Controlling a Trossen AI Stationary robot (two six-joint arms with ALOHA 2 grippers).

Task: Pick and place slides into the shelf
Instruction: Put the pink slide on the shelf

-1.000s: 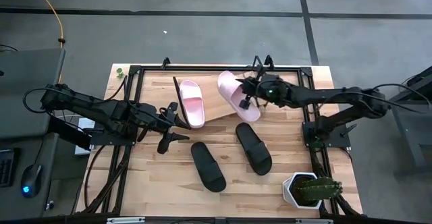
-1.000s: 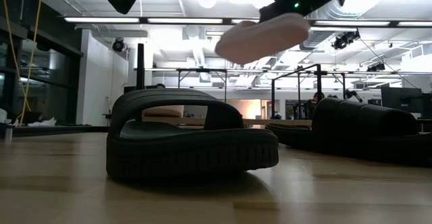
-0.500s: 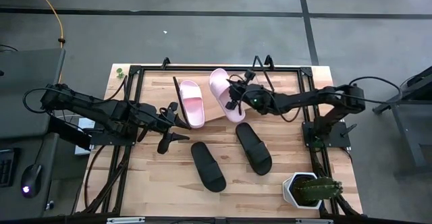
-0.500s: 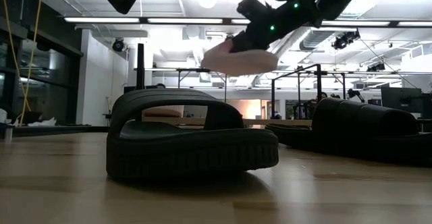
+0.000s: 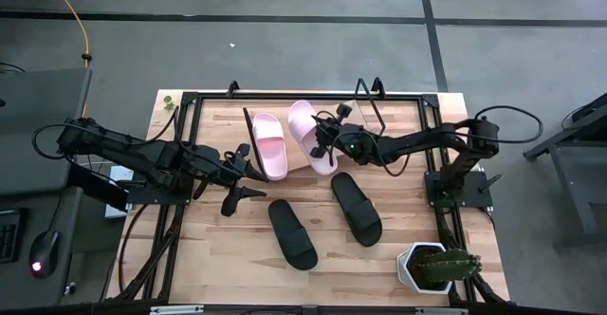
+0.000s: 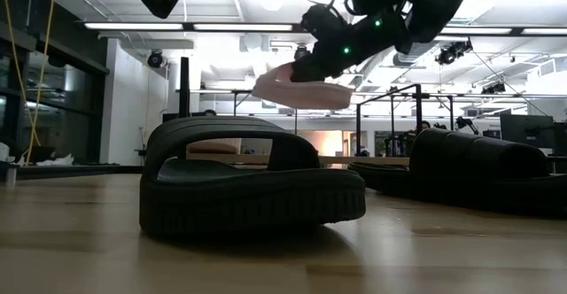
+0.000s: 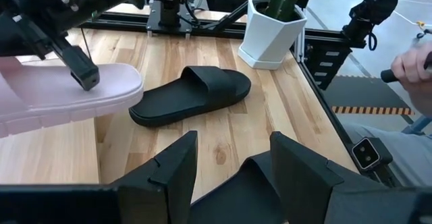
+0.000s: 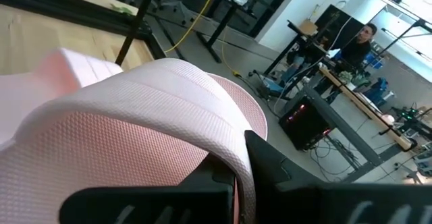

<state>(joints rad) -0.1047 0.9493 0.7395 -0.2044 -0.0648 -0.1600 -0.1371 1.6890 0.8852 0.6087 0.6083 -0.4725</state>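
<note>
Carried leftward since a second ago, the pink slide in the right gripper (image 5: pixel 327 142) now hangs over the shelf (image 5: pixel 296 159), close beside the other pink slide (image 5: pixel 269 145) that already lies on the tilted board. Four slides show in all: two pink and two black. The held pink slide (image 5: pixel 309 135) is pinched at its strap, the right gripper's fingers closed tight on it, and in the low view it floats tilted above the table with the dark arm just over it. Both black slides rest flat on the wooden tabletop (image 5: pixel 228 249) in front of the shelf, one black slide (image 5: pixel 291 233) nearer the left arm and the second black slide (image 5: pixel 357 208) toward the right, well apart from the right gripper. By the shelf's left end, the left gripper (image 5: pixel 239 176) waits with its fingers partly open and nothing between them. One potted cactus (image 5: pixel 434 267) stands at the table's near right corner.
</note>
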